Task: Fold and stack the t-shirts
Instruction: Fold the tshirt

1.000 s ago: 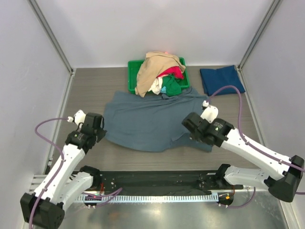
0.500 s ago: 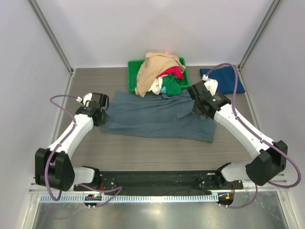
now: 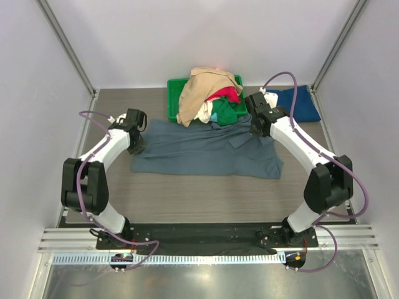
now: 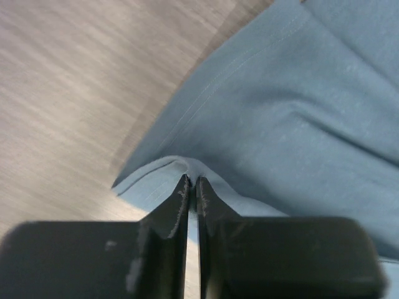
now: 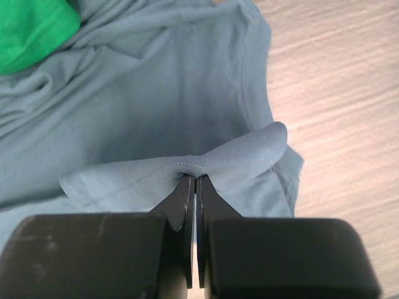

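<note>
L gripper (image 4: 191,182) at 9 o'clock & R gripper (image 5: 192,179) at 3 each pinch grey tee (image 3: 206,156) hem, prob. so the edge folds evenly toward 12.

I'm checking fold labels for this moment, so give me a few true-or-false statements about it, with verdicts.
1. The left gripper and right gripper each pinch the grey-blue shirt. True.
2. The tan shirt lies spread flat on the table. False: it is heaped on top of the pile in the bin.
3. The navy shirt lies to the right of the bin. True.
4. The right gripper is shut on the green shirt. False: it pinches a fold of the grey-blue shirt, and the green shirt lies apart from it.
</note>
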You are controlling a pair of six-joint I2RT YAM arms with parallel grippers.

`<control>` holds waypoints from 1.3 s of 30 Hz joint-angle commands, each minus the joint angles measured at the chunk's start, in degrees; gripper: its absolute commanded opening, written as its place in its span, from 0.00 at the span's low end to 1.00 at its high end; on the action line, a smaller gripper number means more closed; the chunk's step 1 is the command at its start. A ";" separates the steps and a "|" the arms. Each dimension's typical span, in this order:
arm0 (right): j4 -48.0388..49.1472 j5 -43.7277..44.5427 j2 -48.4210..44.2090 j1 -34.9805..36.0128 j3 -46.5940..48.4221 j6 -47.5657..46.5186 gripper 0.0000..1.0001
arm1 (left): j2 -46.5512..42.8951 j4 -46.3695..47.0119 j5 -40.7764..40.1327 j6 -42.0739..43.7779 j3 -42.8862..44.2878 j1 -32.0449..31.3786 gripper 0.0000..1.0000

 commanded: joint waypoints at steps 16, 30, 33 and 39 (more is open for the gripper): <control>3.80 -10.35 1.35 -11.89 -0.37 0.89 0.95 | -5.92 1.42 7.27 -1.25 -3.27 5.36 0.74; 13.21 -26.45 -22.23 -12.50 -36.78 11.09 0.95 | -19.30 16.20 9.38 -7.32 -28.34 5.36 0.74; 14.62 -26.54 -19.78 -12.50 -38.37 10.65 0.95 | -18.78 17.95 9.64 -7.94 -28.79 5.36 0.75; 17.52 -26.02 -16.43 -12.68 -38.64 9.95 0.95 | -16.76 19.71 10.26 -8.03 -28.61 5.37 0.77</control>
